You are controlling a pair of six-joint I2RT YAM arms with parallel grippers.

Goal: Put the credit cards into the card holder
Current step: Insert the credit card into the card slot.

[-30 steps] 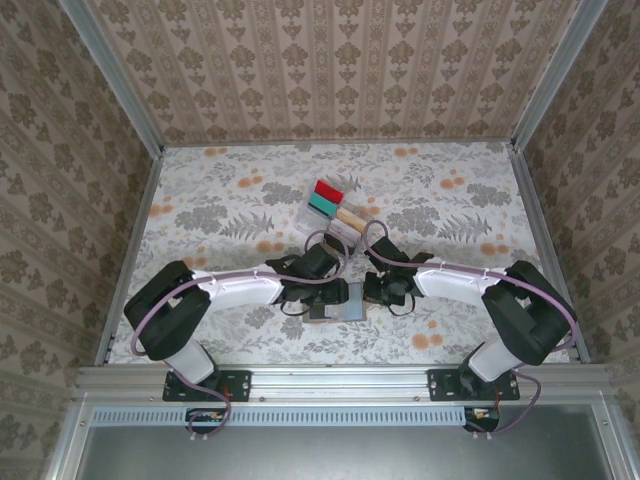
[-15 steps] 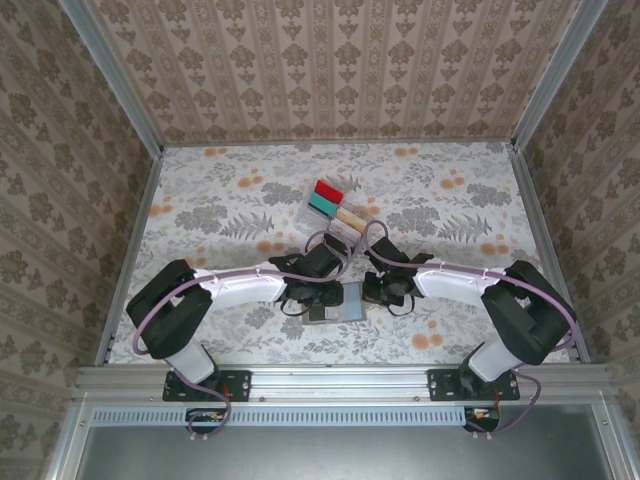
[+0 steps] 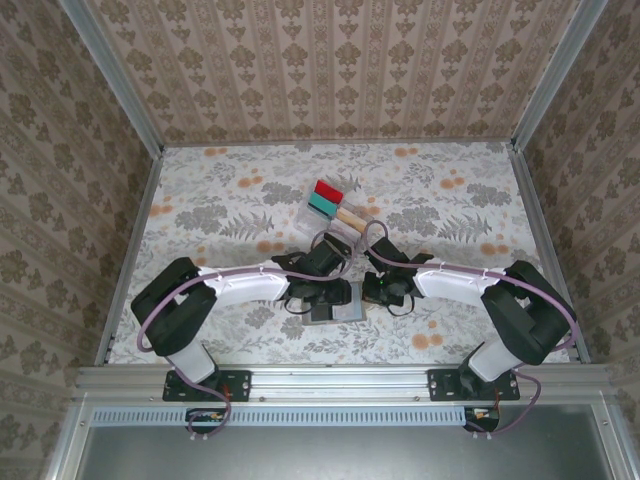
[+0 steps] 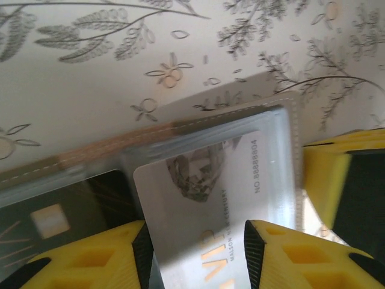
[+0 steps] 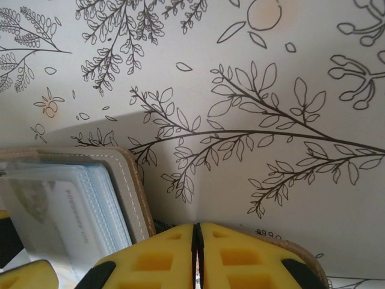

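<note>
Wallet [image 3: 337, 301]: lies open and flat on the tabletop [image 3: 230, 190] near the front edge, long axis left to right, between both arms.
Light card [image 4: 204, 198]: long axis points away from the left end effector [image 4: 195, 241], slightly skewed; its far short end is under the wallet's clear sleeve.
Left end effector: fingers part open over the light card.
Right end effector [image 5: 197, 241]: fingers pressed together over the wallet's edge.
Dark card [image 4: 54, 217]: in the neighbouring panel.

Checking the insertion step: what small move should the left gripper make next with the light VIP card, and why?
Probably nudge the light card slightly further into the clear pocket of the card holder. Its leading end is already under the film, the rest lies under the left gripper's fingers, and the shut right gripper sits at the holder's edge.
</note>
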